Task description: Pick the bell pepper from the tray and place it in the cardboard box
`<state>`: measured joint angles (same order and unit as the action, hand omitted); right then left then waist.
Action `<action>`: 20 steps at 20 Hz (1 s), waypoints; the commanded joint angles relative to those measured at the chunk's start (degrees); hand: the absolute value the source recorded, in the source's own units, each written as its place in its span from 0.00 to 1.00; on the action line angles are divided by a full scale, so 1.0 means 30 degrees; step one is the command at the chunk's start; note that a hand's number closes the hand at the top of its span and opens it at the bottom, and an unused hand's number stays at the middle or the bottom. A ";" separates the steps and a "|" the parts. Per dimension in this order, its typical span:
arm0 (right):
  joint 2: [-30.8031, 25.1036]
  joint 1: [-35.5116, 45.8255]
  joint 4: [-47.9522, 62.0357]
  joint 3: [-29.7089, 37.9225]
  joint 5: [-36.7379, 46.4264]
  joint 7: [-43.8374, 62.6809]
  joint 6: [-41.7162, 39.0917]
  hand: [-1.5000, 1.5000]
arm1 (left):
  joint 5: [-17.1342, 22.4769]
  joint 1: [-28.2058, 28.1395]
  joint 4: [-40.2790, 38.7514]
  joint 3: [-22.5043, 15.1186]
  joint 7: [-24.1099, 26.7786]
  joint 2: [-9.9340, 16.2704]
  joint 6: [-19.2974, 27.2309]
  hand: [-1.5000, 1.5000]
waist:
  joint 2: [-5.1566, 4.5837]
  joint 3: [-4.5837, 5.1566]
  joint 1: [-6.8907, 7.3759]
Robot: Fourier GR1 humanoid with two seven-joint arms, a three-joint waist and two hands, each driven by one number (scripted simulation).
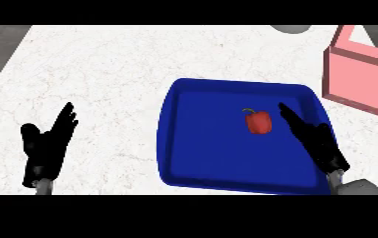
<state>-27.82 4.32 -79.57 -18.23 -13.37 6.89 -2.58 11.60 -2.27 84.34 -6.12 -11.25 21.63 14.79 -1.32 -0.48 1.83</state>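
Note:
A small red bell pepper [258, 122] with a green stem lies in the right half of a blue tray [199, 137]. My right hand [316, 141] reaches over the tray's right side, fingers straight, with its fingertips just right of the pepper and not touching it. A pink box [351, 72] with an open top stands at the right edge, beyond the tray's far right corner. My left hand [48, 144] rests open at the lower left, fingers up, well away from the tray.
The white marbled counter [103, 67] stretches left of and behind the tray. A grey rounded object [292, 28] shows at the top edge, left of the box.

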 commanded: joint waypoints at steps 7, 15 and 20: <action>-0.5549 0.6365 -0.5421 0.3458 0.3968 -0.3531 0.0213 0.00 | -0.1890 0.3489 0.2973 -0.1831 0.2957 0.1841 -0.2887 0.50 | 0.1062 0.0331 -0.1831; -0.6485 0.5054 -0.5463 0.4057 0.6332 -0.9629 -0.0268 0.00 | -0.2039 0.4894 0.2347 -0.2053 0.4622 0.1731 -0.4533 0.50 | 0.0388 0.0153 -0.0660; -0.6724 0.4325 -0.6034 0.2867 0.9730 -0.9864 0.0165 0.00 | -0.2996 0.4588 0.2228 -0.2638 0.4431 0.1002 -0.4298 0.50 | 0.0423 0.0163 -0.0526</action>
<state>-47.80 16.30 -97.33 -6.36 8.37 -22.63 -2.63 4.47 10.67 90.59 -12.47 3.46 26.21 1.60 0.08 0.00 -0.60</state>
